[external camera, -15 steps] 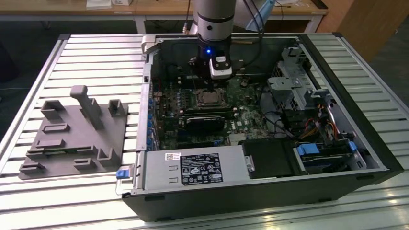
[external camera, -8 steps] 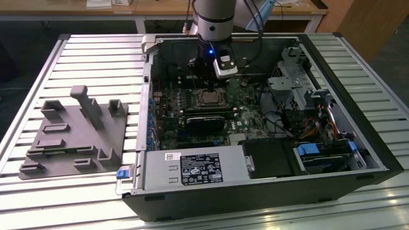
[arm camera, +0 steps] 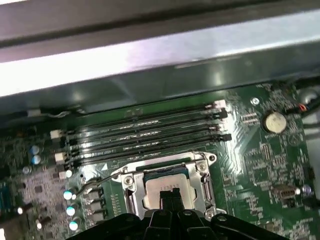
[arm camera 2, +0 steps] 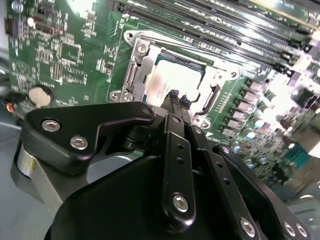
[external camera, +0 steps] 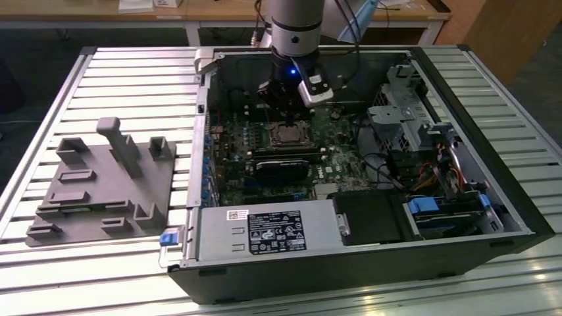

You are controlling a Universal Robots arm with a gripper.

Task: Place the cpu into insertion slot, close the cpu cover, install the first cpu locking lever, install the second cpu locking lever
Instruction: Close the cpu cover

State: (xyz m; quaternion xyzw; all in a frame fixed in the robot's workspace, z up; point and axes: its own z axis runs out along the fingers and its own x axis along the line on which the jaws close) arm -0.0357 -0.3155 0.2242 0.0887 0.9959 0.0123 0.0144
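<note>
Fixture tray: on the bench [external camera: 141,72], toward the exterior view's left edge, you have a grey tray [external camera: 105,191] with upright blocks, just beside the computer case.
Computer case: the open case [external camera: 351,276] lies on its side across the bench's middle and right, its green circuit board [external camera: 338,168] facing up.
Power supply: the black-labelled box [external camera: 272,232] sits along the case's near edge, well apart from the socket.
Gripper: your gripper [external camera: 285,117] [arm camera 2: 177,97] [arm camera: 171,194] hangs from the arm at the case's far edge, directly over the socket. Its two black fingers [arm camera 2: 172,95] are pressed together with nothing between them, tips just above the chip's top.
Cpu: the silver-grey cpu [external camera: 286,135] [arm camera 2: 170,80] [arm camera: 160,187] lies flat inside the insertion slot [external camera: 271,135], near the board's far middle.
Cpu cover: the metal frame [arm camera 2: 132,75] [arm camera: 131,195] lies down around the chip, which shows through its window.
Lever: a thin wire lever [arm camera: 102,178] runs out from the frame's corner; you cannot tell whether it is latched.
Memory slots: long black slots [arm camera: 150,132] run beside the socket.
Drive cage: grey metal bays [external camera: 399,118] fill the case's right edge.
</note>
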